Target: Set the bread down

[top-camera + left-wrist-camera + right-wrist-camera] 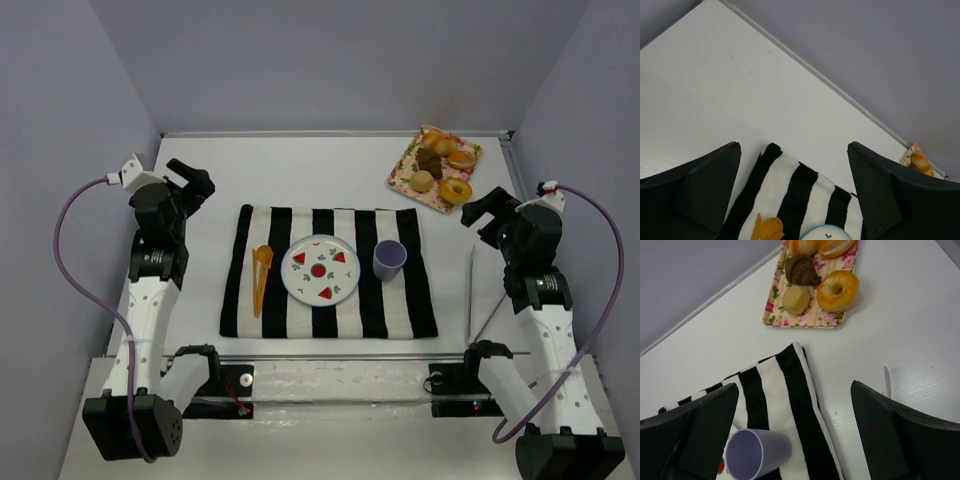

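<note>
The bread (pixel 456 190) is a small golden-orange ring with a glossy crust and a dark hole in its middle. It lies flat on the lower right end of the flowered tray (pixel 400 178), in the upper right of the top view. In the right wrist view the bread (pixel 838 290) sits in the upper middle. A round tan bun (pixel 795 300) lies just to its left and a dark brown pastry (pixel 801 271) lies above the bun. More orange pieces lie at the tray's far end, cut off by the frame edge.

We see the right gripper (pixel 487 208) with its fingers spread wide and nothing between them. It is just below the tray, near the bread but apart from it. Through its own camera the right gripper (pixel 795 387) frames the corner of the striped cloth (pixel 765 385) and the purple cup (pixel 757 455). The left gripper (pixel 195 178) is likewise spread wide and bare. It sits at the left of the top view, beside the cloth's upper left corner. In its wrist view the left gripper (pixel 792 150) frames that corner.

Both arms rise from bases at the bottom of the top view. Each is folded at the elbow, one on either side of the cloth.
</note>
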